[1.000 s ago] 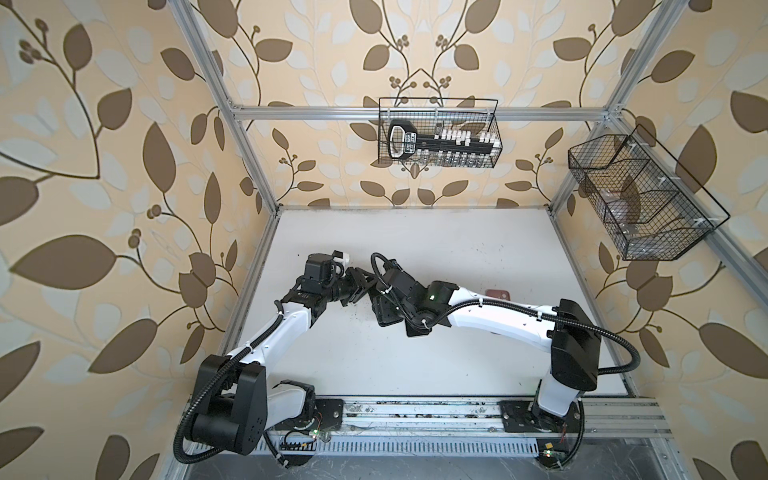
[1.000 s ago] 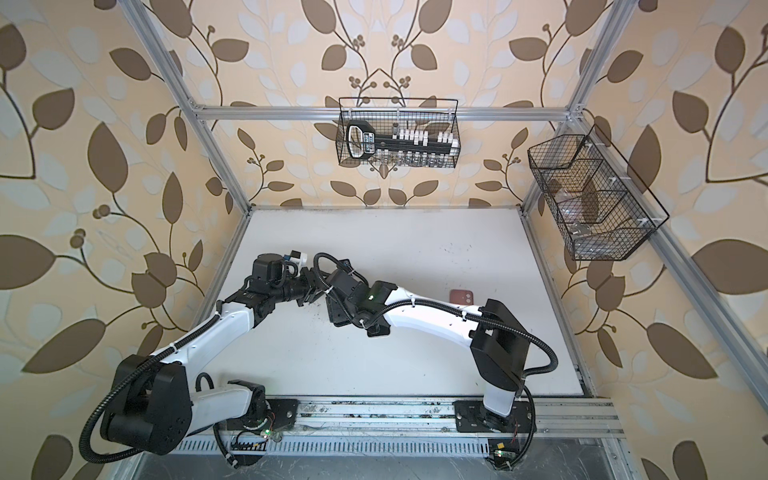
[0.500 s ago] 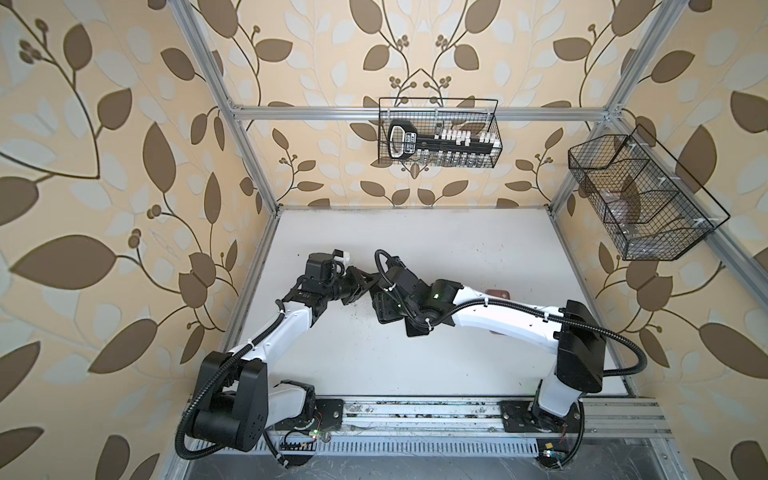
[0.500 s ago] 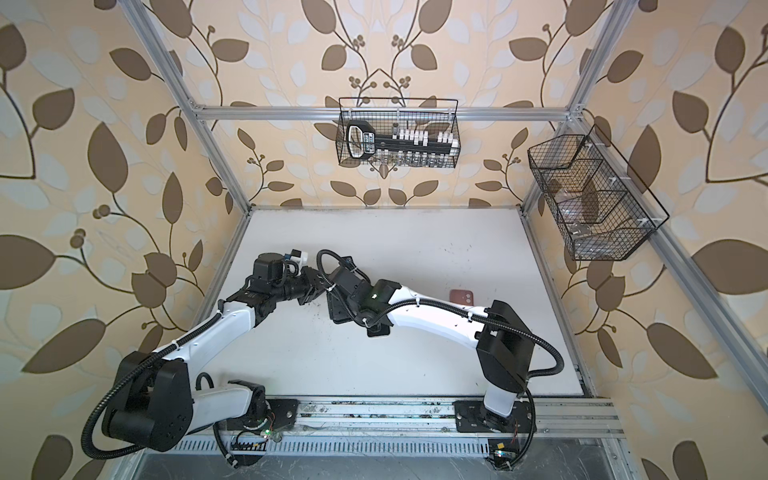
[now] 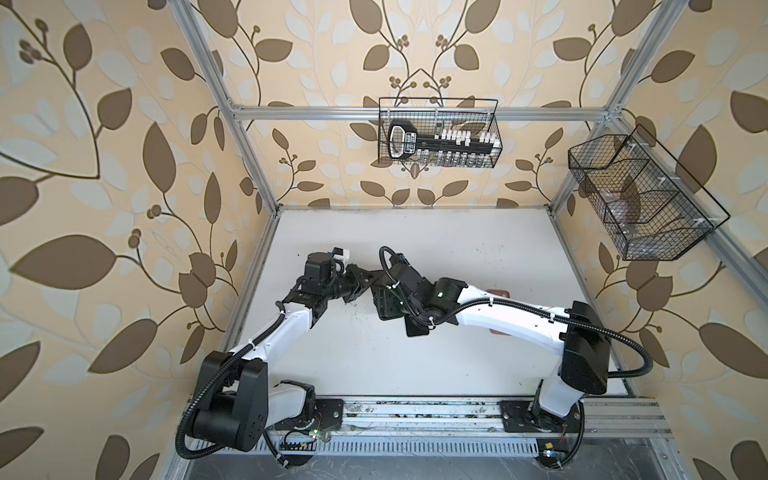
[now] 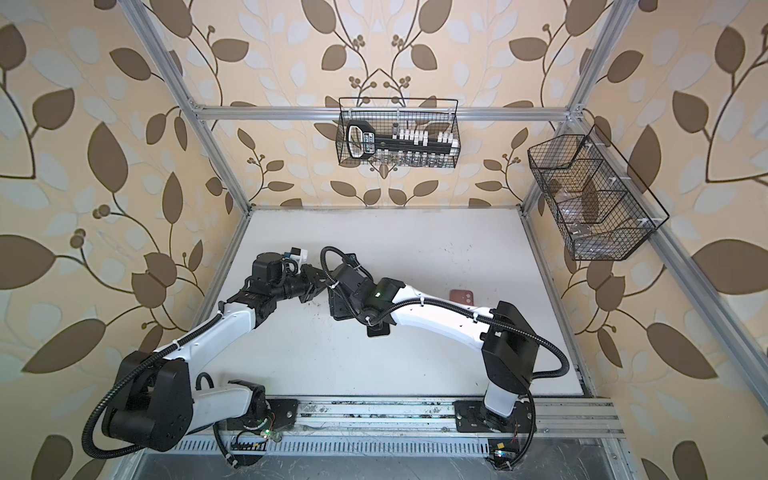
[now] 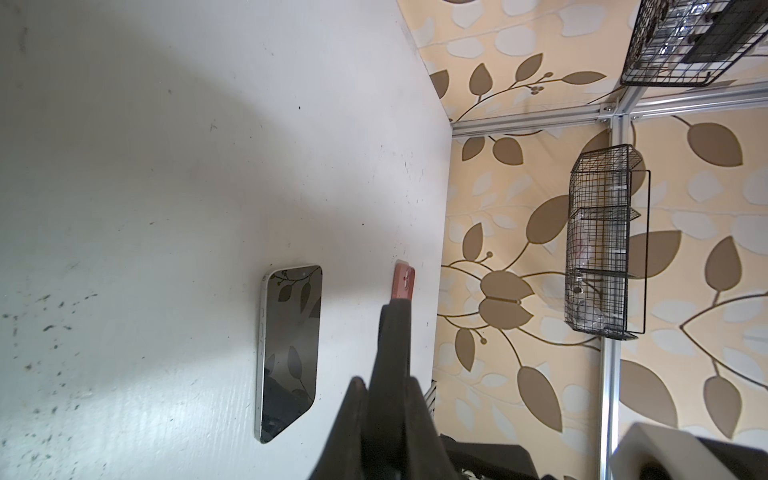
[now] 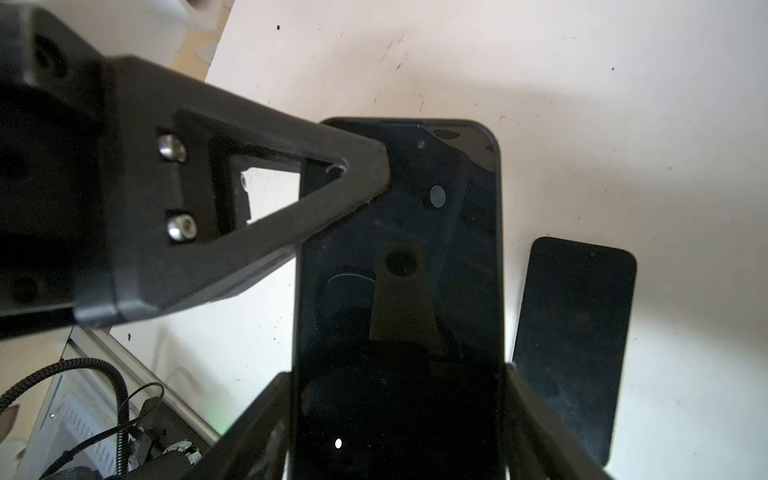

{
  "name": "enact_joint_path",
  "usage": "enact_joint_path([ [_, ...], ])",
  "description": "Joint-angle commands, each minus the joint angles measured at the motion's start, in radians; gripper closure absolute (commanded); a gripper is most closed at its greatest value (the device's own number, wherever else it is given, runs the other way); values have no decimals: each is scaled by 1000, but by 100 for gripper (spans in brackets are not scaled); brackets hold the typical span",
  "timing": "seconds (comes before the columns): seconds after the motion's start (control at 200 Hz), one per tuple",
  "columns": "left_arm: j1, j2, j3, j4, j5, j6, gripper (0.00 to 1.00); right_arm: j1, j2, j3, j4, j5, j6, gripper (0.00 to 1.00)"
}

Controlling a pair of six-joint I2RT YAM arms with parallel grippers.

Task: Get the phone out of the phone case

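Left fingers (image 8: 353, 178) overlap held phone (image 8: 399, 291); second phone (image 8: 573, 340) beside.

Nothing legible — the label on the black tool (image 5: 401, 143) blurs.

- left arm (image 5: 286, 328) and right arm (image 5: 511, 320): glossy white shells on the long links, matte black housings at the joints.
- shoulder blocks (image 5: 232, 399): big, boxy and black, at 7 and 4 o'clock in both top views.
- ribbed black hose (image 5: 631, 368) loops from each shoulder; white zip ties (image 5: 490, 302) pin cable to the white links.
- a small green light (image 5: 439, 294) glows on the right wrist housing.
- a white block (image 5: 341, 252) tops the left wrist.
- left gripper (image 8: 376, 166): black, its finger an open triangular frame with two silver screws (image 8: 172, 147) at the root.
- right gripper (image 8: 398, 370): black too, with fingers (image 8: 257, 424) like plain slanted struts.
- black base plates (image 5: 328, 409) at 6 o'clock.
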Motion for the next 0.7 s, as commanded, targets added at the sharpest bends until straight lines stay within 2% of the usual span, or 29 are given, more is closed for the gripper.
enact_joint_path([
  [0.0, -23, -2, 6, 71, 23, -55, 100, 22, -27, -10, 55, -24, -42, 29],
  [0.21, -25, -2, 7, 95, 23, -71, 100, 21, -35, -14, 60, -23, -43, 17],
  [0.415, -25, -6, 13, 98, 26, -73, 100, 18, -69, -40, 72, -26, -54, 13],
  [0.565, -25, -2, 26, 102, 33, -71, 100, 7, -153, -92, 92, -22, -86, 9],
  [0.695, -25, 2, 52, 119, 45, -64, 100, -31, -273, -201, 141, -40, -95, 5],
])
